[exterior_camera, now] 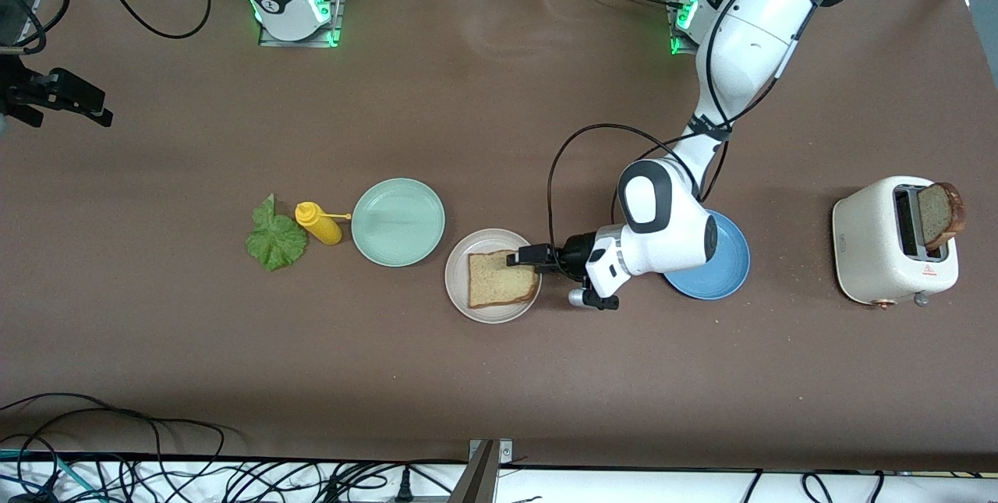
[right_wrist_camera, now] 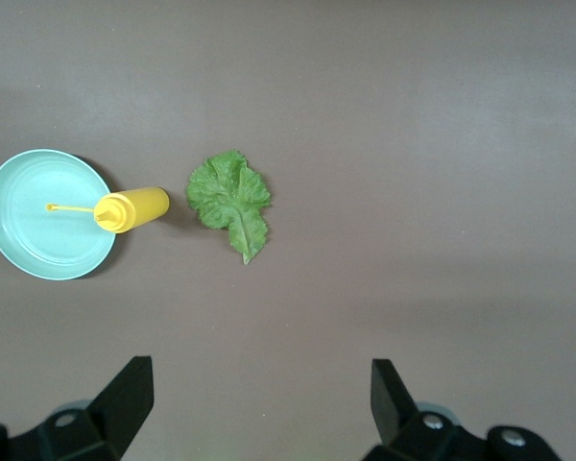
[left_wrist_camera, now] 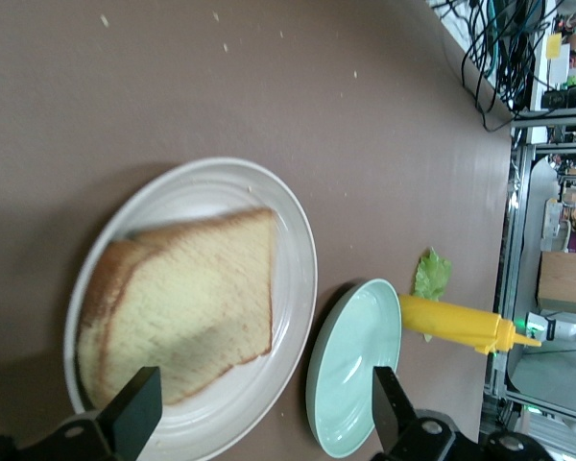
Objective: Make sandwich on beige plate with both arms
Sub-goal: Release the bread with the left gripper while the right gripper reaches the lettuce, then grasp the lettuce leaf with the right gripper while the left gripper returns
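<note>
Front view, from its left side to its right: a crinkled green lettuce leaf (exterior_camera: 274, 239) lies toward the right arm's end of the table, beside a yellow plastic squeeze bottle (exterior_camera: 319, 223) and a round mint-green plate (exterior_camera: 398, 221). The right gripper (right_wrist_camera: 254, 403), fingers spread and empty, hangs high above the leaf, so I judge this arm better placed to fetch it. Next, one white bread slice (exterior_camera: 501, 278) rests on the round beige plate (exterior_camera: 460, 292). The left gripper (exterior_camera: 524, 258) is over the slice's edge, jaws spread, holding nothing. A second slice (exterior_camera: 939, 214) stands in the white toaster (exterior_camera: 873, 253).
</note>
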Robot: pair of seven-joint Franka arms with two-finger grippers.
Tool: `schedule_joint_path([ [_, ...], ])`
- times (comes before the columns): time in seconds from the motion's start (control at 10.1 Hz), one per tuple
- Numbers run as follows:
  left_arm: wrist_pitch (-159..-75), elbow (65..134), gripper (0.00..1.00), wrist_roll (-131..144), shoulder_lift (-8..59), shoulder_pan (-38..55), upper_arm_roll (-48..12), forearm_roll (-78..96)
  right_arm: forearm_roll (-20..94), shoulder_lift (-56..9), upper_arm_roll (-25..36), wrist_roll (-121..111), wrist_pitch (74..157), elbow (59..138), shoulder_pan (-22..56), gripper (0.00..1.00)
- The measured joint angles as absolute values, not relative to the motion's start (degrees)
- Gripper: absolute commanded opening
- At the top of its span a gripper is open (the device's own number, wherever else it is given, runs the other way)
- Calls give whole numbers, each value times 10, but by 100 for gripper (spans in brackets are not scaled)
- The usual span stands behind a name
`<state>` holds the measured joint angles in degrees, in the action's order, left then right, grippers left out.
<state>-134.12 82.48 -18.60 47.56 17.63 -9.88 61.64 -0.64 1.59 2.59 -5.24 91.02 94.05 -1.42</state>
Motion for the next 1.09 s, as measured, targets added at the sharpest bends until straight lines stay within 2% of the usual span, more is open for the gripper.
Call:
schedule_joint_path([
  [0.5, -1332, 821, 100, -44, 444, 163, -87, 385, 6, -28, 31, -52, 980, 963, -15, 100],
  [0.79, -1308, 821, 100, 52, 415, 157, -63, 175, 19, -98, 27, -52, 1011, 983, -13, 100],
  [1.09, -1238, 820, 100, 56, 396, 153, -8, 128, 20, -184, 16, -52, 1076, 986, 20, 100],
])
